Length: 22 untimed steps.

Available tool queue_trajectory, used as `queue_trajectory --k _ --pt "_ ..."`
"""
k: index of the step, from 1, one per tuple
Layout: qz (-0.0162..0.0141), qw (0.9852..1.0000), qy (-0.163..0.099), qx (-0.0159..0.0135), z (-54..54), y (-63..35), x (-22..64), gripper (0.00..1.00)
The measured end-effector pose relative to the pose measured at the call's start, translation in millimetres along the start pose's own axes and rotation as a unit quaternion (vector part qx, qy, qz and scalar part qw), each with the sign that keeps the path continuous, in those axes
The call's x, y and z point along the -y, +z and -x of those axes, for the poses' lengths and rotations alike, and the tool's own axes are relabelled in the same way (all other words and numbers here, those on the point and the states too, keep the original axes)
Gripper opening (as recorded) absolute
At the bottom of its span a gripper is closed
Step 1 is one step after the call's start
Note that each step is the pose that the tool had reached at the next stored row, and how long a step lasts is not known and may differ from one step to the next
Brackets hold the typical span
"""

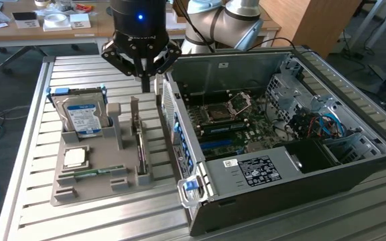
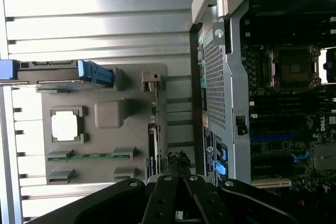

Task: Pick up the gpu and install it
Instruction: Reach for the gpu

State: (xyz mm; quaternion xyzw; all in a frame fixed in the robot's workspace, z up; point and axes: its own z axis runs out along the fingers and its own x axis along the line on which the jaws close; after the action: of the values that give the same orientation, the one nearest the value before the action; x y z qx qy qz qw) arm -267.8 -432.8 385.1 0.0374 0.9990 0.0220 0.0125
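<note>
Pick-up stage, by the look of things: nothing lifted, nothing installed.

Overhead, the gripper, clenched, fingers pressed together on nothing. Hanging above the tray, toward the gpu's side of it, clear of every part there. Exact spot along the card: hard to tell.

Parked in the tray's long slot, the gpu: on edge, upright, along the tray's side closest to the case. At one end of that slot, the bracket rising as a pale strip. Through the wrist view, just a thin dark line of card running across the tray.

Elsewhere on the tray, all apart from the gpu: drive, CPU, RAM.

Just beside the tray, the case lying open, board bare to view.

Next move, as a judgement only: calls for parting the fingers first, then squaring them across the card's thin top edge in line with the tray's slot, then dropping straight down. Little margin either side of so slim a card. With a skewed approach, likely a knock against the slot walls or a card tipped in the tray.
</note>
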Motion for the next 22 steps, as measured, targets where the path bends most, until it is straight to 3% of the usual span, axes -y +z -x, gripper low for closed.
queue_trajectory --k 22 --pt "-0.0001 1.0 -0.01 -0.0009 -10.5 4.4 22.3 0.11"
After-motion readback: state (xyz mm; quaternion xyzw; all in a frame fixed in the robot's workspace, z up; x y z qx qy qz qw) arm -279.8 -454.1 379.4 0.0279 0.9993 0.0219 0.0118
